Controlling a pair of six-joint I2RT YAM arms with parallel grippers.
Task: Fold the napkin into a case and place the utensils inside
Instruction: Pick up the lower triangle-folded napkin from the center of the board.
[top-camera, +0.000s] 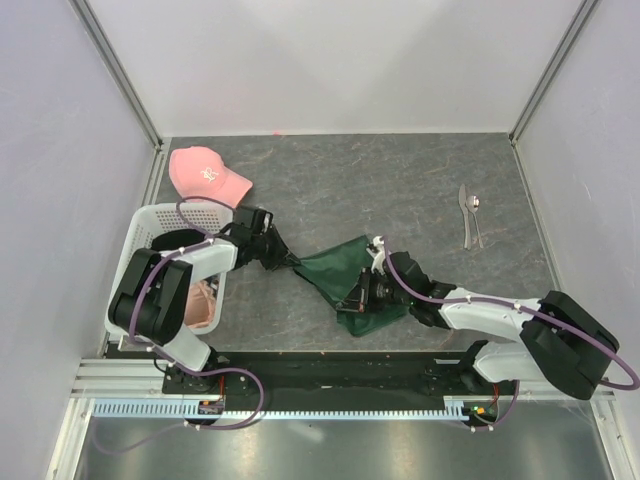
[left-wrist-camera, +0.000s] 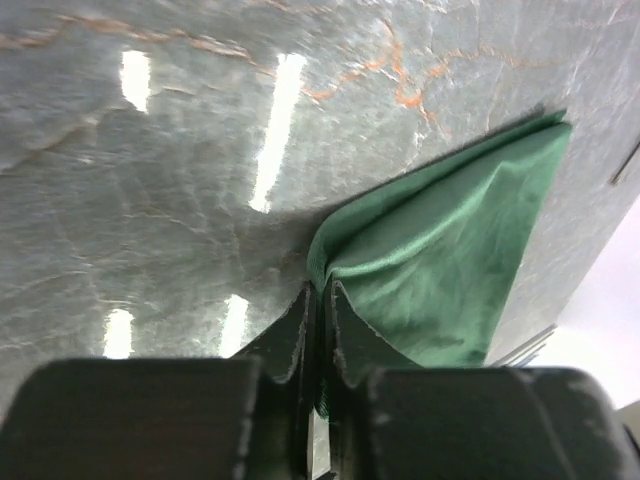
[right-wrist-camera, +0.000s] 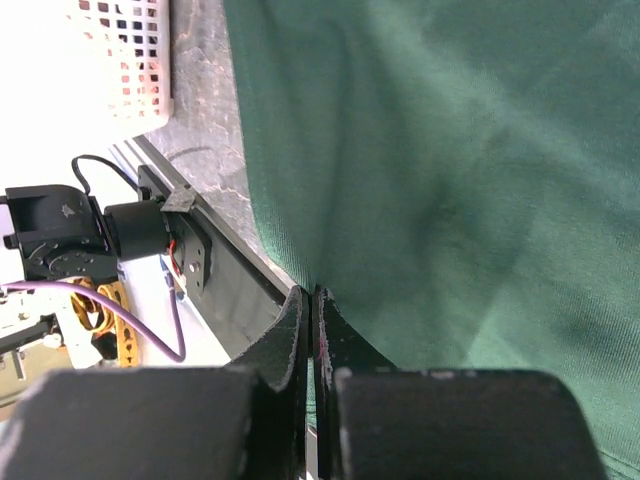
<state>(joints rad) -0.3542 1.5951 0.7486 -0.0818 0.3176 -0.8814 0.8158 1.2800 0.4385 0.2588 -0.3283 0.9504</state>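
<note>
Near the middle of the table's (top-camera: 400, 170) near edge, the napkin (top-camera: 335, 265) hangs stretched between the two arms. The left fingers (left-wrist-camera: 303, 308) are pinched tight on its left corner, with cloth bunched in the thin slit between them. The right fingers (right-wrist-camera: 295, 312) are clamped just as narrowly on an edge at the side nearer the arm bases. Holding it at two points probably keeps the cloth taut so it can be laid over itself as a fold; no case has formed yet.

From above the napkin reads as a rough triangle with a crumpled lump by the right fingers. It is soft, dark green cloth with a fine weave and a faint sheen, and it drapes in loose creases. The table is grey, marbled and glossy enough to mirror the lamps, so the cloth will likely slide on it easily.

The utensils (top-camera: 471, 215), thin bright metal, lie side by side toward the right edge, well apart from the napkin. They seem to be parked there until a pocket exists. A pink cap (top-camera: 205, 172) sits near the far left corner, and a white perforated basket (top-camera: 165, 225) stands at the left edge.
</note>
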